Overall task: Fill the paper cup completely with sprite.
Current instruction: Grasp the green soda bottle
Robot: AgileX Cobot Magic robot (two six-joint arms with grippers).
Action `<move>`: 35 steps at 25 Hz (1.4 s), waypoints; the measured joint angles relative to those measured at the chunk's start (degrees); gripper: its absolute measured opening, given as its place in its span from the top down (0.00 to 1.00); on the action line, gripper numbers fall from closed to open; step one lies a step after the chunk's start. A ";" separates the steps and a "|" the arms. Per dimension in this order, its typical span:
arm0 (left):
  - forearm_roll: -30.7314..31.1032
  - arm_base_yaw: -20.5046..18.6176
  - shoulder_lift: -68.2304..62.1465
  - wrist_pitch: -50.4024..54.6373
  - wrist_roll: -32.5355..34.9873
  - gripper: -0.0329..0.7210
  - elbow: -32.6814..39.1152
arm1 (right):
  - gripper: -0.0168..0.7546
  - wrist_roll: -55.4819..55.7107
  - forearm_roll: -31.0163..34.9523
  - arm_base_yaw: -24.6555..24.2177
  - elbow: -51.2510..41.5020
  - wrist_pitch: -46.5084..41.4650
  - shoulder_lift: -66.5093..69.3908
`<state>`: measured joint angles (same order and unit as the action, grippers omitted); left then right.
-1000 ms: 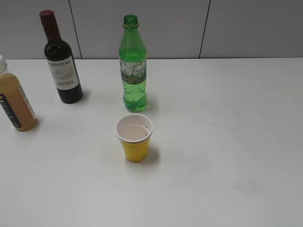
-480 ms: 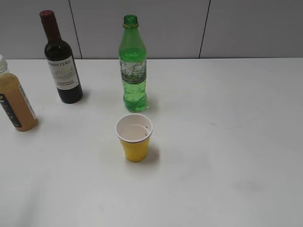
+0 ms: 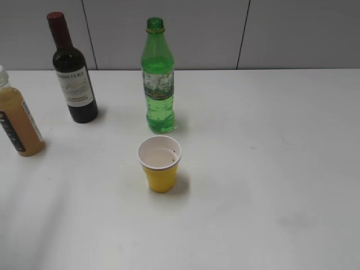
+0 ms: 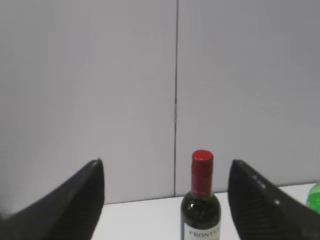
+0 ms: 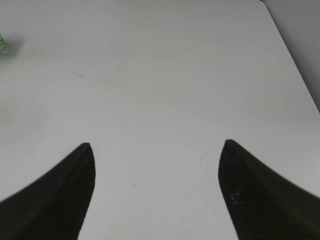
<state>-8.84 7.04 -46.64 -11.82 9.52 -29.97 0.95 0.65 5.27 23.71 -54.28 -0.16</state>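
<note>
The yellow paper cup [image 3: 161, 163] stands upright in the middle of the white table, its white inside showing. The green sprite bottle [image 3: 157, 79] stands upright just behind it, with a green cap. A green edge of it shows at the right border of the left wrist view [image 4: 315, 196] and at the left border of the right wrist view [image 5: 2, 44]. My left gripper [image 4: 165, 167] is open and empty, facing the wall. My right gripper [image 5: 156, 146] is open and empty above bare table. Neither gripper shows in the exterior view.
A dark wine bottle [image 3: 72, 70] with a red cap stands at the back left; it also shows between the left jaws, farther off [image 4: 201, 210]. An orange-brown juice bottle [image 3: 17, 115] stands at the left edge. A grey panelled wall [image 3: 281, 34] runs behind the table.
</note>
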 joint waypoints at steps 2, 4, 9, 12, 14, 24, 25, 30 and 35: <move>0.70 2.59 -2.68 -2.63 -0.01 0.17 0.00 | 0.21 0.00 0.00 0.00 0.00 0.00 0.00; 1.27 5.33 -5.32 -5.58 -0.01 0.17 0.00 | 0.21 0.00 0.00 0.00 0.00 0.00 0.00; 5.04 11.58 -13.10 -10.62 -0.44 0.17 0.00 | 0.21 0.00 0.00 0.00 0.00 0.00 0.00; 7.57 13.21 -17.68 -13.89 -2.72 0.17 0.00 | 0.21 0.00 0.00 0.00 0.00 0.00 0.00; 12.11 13.40 -20.83 -16.61 -6.96 0.17 0.00 | 0.21 0.00 0.00 0.00 0.00 0.00 0.00; 32.87 9.95 -35.76 -31.19 -24.54 0.17 -0.06 | 0.21 0.00 0.00 0.00 0.00 0.00 0.00; 35.49 9.05 -36.92 -32.84 -26.15 0.17 -0.34 | 0.21 0.00 0.00 0.00 0.00 0.00 0.00; 46.74 5.21 -43.58 -37.52 -30.33 0.17 -4.01 | 0.21 0.00 0.00 0.00 0.00 0.00 0.00; 51.54 5.09 -50.45 -38.72 -31.19 0.17 -8.73 | 0.21 0.00 0.00 0.00 0.00 0.00 0.00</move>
<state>42.70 12.12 -97.08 -50.54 -21.67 -38.70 0.95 0.65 5.27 23.71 -54.28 -0.16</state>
